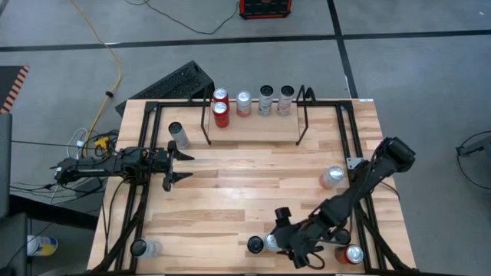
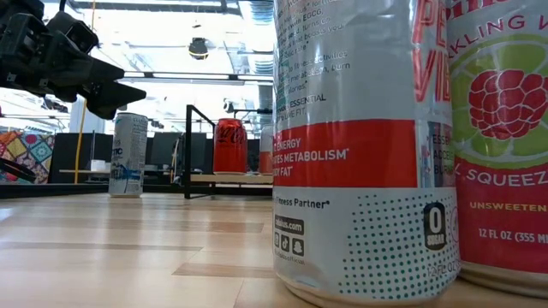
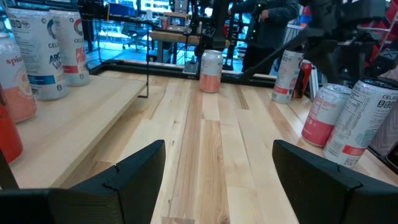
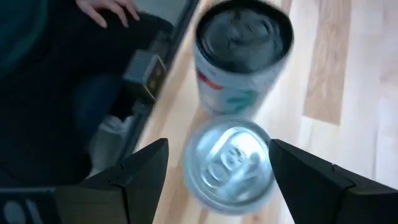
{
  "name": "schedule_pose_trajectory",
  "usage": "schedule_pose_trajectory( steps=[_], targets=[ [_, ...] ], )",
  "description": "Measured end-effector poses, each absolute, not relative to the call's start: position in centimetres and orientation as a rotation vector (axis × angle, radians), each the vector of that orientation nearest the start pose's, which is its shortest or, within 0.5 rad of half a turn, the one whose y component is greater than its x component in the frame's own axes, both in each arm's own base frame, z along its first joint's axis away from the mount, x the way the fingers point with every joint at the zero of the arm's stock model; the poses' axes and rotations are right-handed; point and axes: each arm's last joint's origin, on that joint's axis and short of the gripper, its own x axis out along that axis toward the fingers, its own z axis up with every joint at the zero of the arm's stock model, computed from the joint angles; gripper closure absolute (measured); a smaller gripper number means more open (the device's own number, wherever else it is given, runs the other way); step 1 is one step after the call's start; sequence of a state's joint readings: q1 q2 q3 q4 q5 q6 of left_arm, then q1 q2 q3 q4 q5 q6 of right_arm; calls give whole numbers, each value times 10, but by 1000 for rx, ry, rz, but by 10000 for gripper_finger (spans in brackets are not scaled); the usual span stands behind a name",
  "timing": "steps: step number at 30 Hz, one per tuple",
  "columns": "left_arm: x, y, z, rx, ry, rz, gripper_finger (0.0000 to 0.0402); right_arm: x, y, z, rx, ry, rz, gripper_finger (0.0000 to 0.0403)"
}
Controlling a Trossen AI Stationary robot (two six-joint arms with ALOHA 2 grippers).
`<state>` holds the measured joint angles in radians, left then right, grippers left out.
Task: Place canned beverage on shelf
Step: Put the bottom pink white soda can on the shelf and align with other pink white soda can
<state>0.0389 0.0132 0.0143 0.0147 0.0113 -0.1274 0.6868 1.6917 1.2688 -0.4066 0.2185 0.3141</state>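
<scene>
Two cans stand upright, side by side, at the table's near edge: one silver-topped (image 4: pixel 230 165) and one dark-topped (image 4: pixel 242 37). In the high view they are the silver-topped can (image 1: pixel 272 244) and the dark-topped can (image 1: pixel 255 245). My right gripper (image 4: pixel 217 180) hovers open above them, slanting down, with its fingers on either side of the silver-topped can and touching nothing. The shelf (image 1: pixel 261 129) stands at the far edge with several cans upright on it, among them a red one (image 1: pixel 221 113). At the left edge my left gripper (image 1: pixel 173 165) waits, open and level.
Loose cans stand at the left (image 1: pixel 178 134), the right (image 1: pixel 332 178), the near-right corner (image 1: pixel 353 254) and the near-left corner (image 1: pixel 142 248). Black rail frames (image 1: pixel 349 138) run along both table sides. A person's hand (image 4: pixel 106 9) shows beyond the near edge.
</scene>
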Motion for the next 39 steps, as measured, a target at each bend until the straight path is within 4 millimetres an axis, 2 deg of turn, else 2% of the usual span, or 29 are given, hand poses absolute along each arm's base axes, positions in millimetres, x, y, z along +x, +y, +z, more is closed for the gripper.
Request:
schedule_pose_trajectory(
  steps=[10, 17, 21, 29, 34, 39],
  targets=[
    [98, 3, 169, -127, -18, 27, 120, 284, 221, 264, -51, 733, 238, 92],
    [98, 3, 169, -127, -18, 27, 120, 284, 220, 262, -52, 748, 235, 38],
    [98, 3, 169, -127, -18, 27, 120, 283, 220, 261, -35, 760, 228, 21],
    [98, 3, 169, -127, -18, 27, 120, 279, 221, 259, -36, 783, 201, 23],
    [98, 3, 169, -127, -18, 26, 120, 274, 227, 259, 21, 793, 188, 23],
    [98, 3, 169, -127, -18, 27, 120, 269, 229, 257, -14, 775, 114, 23]
  ],
)
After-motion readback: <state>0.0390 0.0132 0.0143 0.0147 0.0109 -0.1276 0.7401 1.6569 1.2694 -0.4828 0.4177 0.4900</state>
